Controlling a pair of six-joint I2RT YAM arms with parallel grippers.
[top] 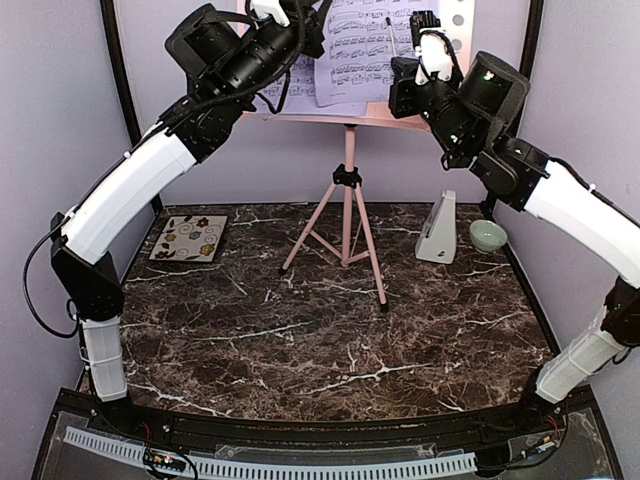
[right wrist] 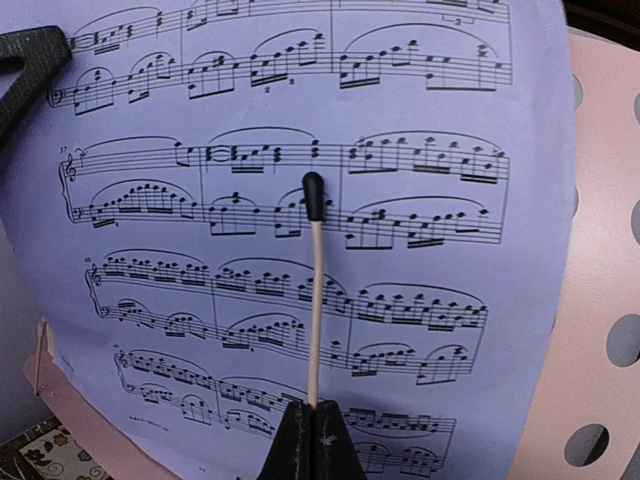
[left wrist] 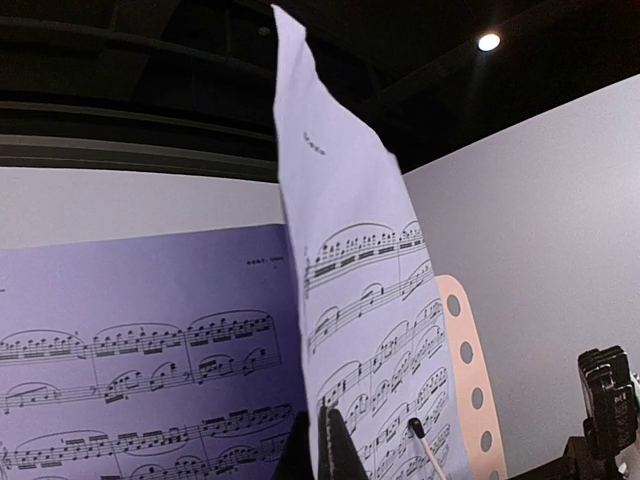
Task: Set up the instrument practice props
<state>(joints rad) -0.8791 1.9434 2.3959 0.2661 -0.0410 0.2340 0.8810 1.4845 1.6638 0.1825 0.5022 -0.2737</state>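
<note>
You have the left claw [left wrist: 322, 452] clenched on one edge of a lavender sheet-music page [left wrist: 350, 300] standing ahead of it, probably to seat it on the pink music stand [left wrist: 466, 370] beyond, while the right claw [right wrist: 318, 442] grasps a thin black-tipped stick [right wrist: 314, 290] pointing up that page's face.

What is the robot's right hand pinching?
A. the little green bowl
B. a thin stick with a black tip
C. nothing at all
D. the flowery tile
B: in the right wrist view, the right gripper is shut on the bottom end of a thin stick, whose black tip points up across the sheet-music page.
</note>
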